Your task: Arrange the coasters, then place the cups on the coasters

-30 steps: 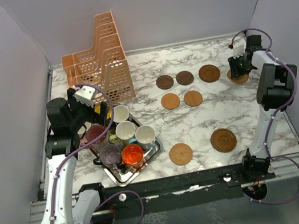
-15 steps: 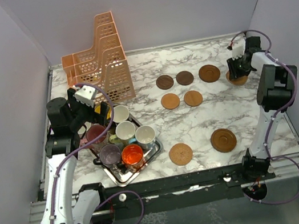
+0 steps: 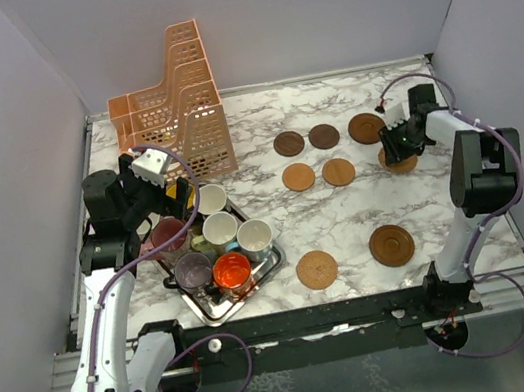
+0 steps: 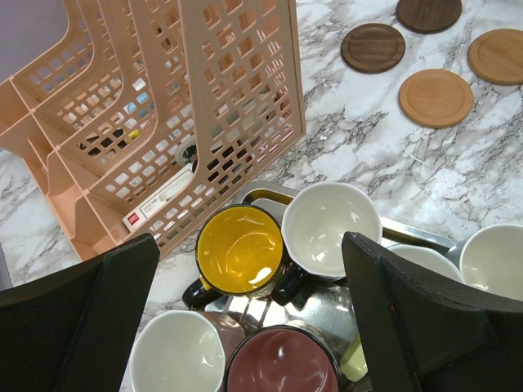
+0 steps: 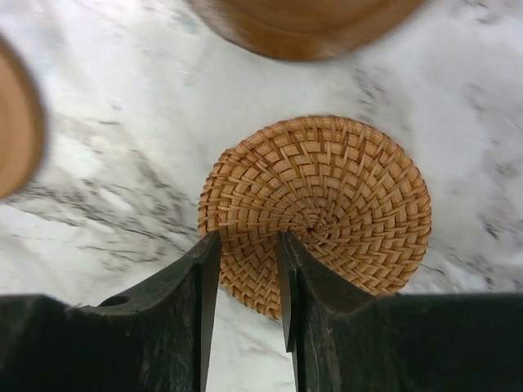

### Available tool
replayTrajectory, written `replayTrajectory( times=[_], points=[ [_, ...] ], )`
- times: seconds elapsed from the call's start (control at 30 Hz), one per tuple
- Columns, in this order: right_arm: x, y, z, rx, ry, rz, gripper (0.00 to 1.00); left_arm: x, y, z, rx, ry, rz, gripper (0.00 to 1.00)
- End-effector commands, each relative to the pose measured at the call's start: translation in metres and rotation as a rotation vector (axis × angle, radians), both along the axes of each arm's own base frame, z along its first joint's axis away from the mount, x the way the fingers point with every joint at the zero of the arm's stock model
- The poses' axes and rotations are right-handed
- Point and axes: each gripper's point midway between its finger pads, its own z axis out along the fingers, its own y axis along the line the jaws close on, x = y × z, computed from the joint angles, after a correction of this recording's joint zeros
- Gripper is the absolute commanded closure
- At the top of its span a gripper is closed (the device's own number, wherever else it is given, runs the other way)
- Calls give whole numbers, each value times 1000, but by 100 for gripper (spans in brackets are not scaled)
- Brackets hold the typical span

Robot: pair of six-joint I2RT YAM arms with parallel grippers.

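Six wooden coasters and a woven one lie on the marble: three in a back row [image 3: 323,135], two below it [image 3: 338,171] and two near the front [image 3: 392,245]. My right gripper [image 3: 400,139] [image 5: 249,245] points down on another woven round coaster [image 3: 400,162] [image 5: 327,196], jaws narrow and tips on its near-left part. Several cups stand on the silver tray [image 3: 213,311]: white [image 3: 220,229], orange [image 3: 232,270], grey-purple [image 3: 193,267], maroon [image 3: 168,235]. My left gripper [image 3: 150,165] [image 4: 249,245] hangs wide open above the yellow cup [image 4: 239,249] and a white cup [image 4: 331,224], touching neither.
A pink plastic file organizer [image 3: 178,119] [image 4: 163,106] stands at the back left, right behind the tray. Grey walls close in the table on the left, back and right. In the right wrist view, wooden coasters [image 5: 302,24] show blurred at the top and left edges.
My right gripper has swung left and toward the front, away from the right wall, and the woven coaster has travelled with it. The left arm and the cups have not moved.
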Motion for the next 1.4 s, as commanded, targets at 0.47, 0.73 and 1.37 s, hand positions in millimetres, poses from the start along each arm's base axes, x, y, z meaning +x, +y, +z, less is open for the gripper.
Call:
replayTrajectory(
  times=[0.47,0.73,1.37],
  points=[
    [-30,67,4,29,65,78,68,-6,-4,9,-12,-25,-28,1],
    [-33,62,1,0,55,82,68,-7,-5,9,-15,-24,-35,1],
    [-52,74,71,1,-99,305,59,-6,-6,6,-15,-14,-45,1]
  ],
)
